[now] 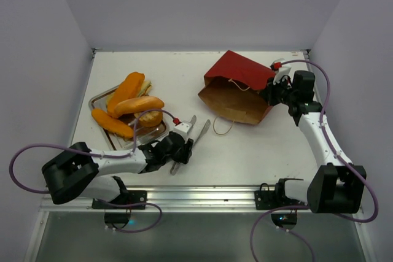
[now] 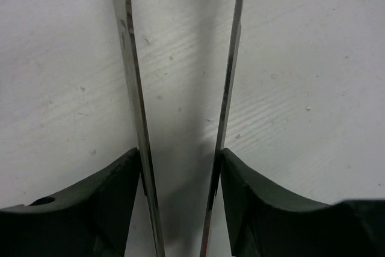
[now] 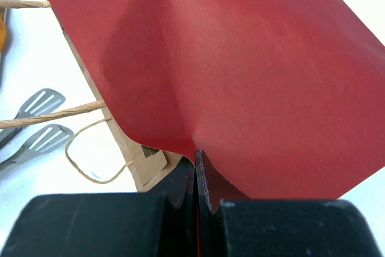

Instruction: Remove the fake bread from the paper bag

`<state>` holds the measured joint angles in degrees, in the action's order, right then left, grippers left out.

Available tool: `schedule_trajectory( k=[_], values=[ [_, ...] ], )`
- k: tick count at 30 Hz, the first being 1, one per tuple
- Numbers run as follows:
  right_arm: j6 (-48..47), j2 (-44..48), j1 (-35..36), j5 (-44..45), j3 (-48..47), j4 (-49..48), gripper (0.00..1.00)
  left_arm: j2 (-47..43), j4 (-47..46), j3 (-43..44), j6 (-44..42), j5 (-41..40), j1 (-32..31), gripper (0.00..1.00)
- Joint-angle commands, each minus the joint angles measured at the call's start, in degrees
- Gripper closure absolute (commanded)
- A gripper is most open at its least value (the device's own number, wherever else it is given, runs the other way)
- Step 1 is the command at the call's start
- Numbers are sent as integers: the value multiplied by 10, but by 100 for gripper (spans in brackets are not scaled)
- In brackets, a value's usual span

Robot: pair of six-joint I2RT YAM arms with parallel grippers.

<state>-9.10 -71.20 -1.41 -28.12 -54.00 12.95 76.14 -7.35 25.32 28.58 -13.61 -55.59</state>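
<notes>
The fake bread (image 1: pixel 132 105) is piled on a square metal tray (image 1: pixel 98 99) at the left: long orange rolls, a round bun and a pale wedge. The dark red paper bag (image 1: pixel 242 87) lies on its side at the right, its brown mouth facing the near left; no bread shows inside. My right gripper (image 1: pixel 273 93) is shut on the bag's red edge (image 3: pixel 240 58), which is pinched between the jaws (image 3: pixel 197 161). My left gripper (image 1: pixel 178 151) is half open around the metal tongs (image 1: pixel 196 130); its fingers (image 2: pixel 120 197) press the tong arms (image 2: pixel 135 88) from outside.
One of the bag's tan cord handles (image 3: pixel 54 112) lies on the white table toward the tongs' slotted tips (image 3: pixel 36 103). White walls close in the table at the back and both sides. A metal rail (image 1: pixel 202 197) runs along the near edge.
</notes>
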Motion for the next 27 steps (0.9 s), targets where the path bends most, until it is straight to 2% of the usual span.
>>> schedule_trajectory(
  k=[1, 2, 3, 4, 6, 7, 9, 14, 16, 19, 23, 27],
  values=[
    [-14, 4, -3, -13, -3, -2, 100, 7, -41, 21, -16, -59, -3, 38],
    [-15, 8, -4, -9, -4, -2, 100, 4, -41, 25, -21, -56, -3, 29],
    [-15, 11, -5, -8, -6, 0, 100, 2, -40, 29, -21, -56, -3, 28],
    [-14, 17, -8, -7, -8, 1, 100, -9, -36, 33, -26, -56, -3, 19],
    [-14, 24, -10, -6, -13, 2, 100, -21, -27, 40, -26, -57, -3, 16],
    [-13, 27, -11, -5, -15, 2, 100, -35, -17, 44, -26, -58, -3, 5],
    [-13, 35, -11, -5, -27, 10, 100, -59, -6, 51, -31, -49, -3, 0],
    [2, 39, -13, -7, -73, 59, 100, -133, 44, 60, -36, -23, -3, 0],
    [19, 38, -15, 4, -121, 82, 100, -195, 93, 64, -36, -36, -3, 0],
    [77, 31, -17, 44, -194, 117, 100, -279, 156, 75, -40, -65, -2, 0],
    [206, 8, -16, 124, -288, 167, 100, -355, 214, 90, -31, -89, -1, 0],
    [246, -11, -17, 148, -283, 181, 100, -418, 255, 90, -12, -87, -2, 1]
  ],
)
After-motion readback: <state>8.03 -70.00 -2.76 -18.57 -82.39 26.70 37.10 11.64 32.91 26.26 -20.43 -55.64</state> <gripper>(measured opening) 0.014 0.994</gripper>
